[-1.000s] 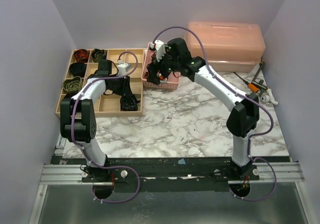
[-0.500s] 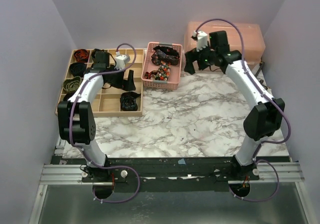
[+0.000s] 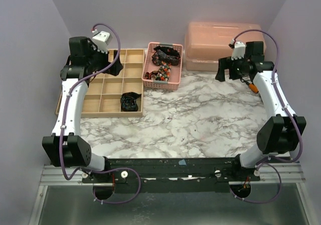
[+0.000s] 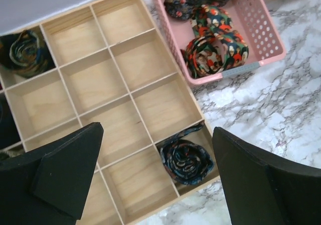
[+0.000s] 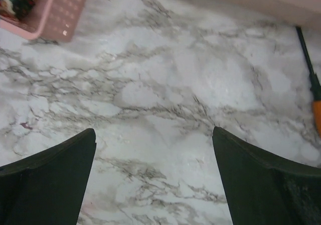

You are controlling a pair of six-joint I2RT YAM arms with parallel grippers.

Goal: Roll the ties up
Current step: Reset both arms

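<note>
A coiled dark floral tie [image 3: 129, 102] [image 4: 186, 160] lies in the front right compartment of the wooden tray [image 3: 113, 110] [image 4: 150, 57], its tail trailing to the corner. Another coiled tie [image 4: 22, 49] sits in a far left compartment. Loose unrolled ties [image 3: 163, 64] [image 4: 213, 44] are heaped in the pink basket [image 3: 160, 86] [image 4: 266, 29]. My left gripper [image 3: 90, 70] [image 4: 155, 134] hangs high above the tray, open and empty. My right gripper [image 3: 226, 72] [image 5: 153, 132] is open and empty over bare marble at the back right.
A salmon lidded box [image 3: 225, 39] stands at the back right. A screwdriver with an orange handle [image 3: 253, 87] [image 5: 316, 104] lies beside the right gripper. The basket's corner [image 5: 60, 19] shows at the upper left of the right wrist view.
My left gripper opened, left the coiled tie in the tray and rose back to the left. My right arm swung from the basket over to the right.
</note>
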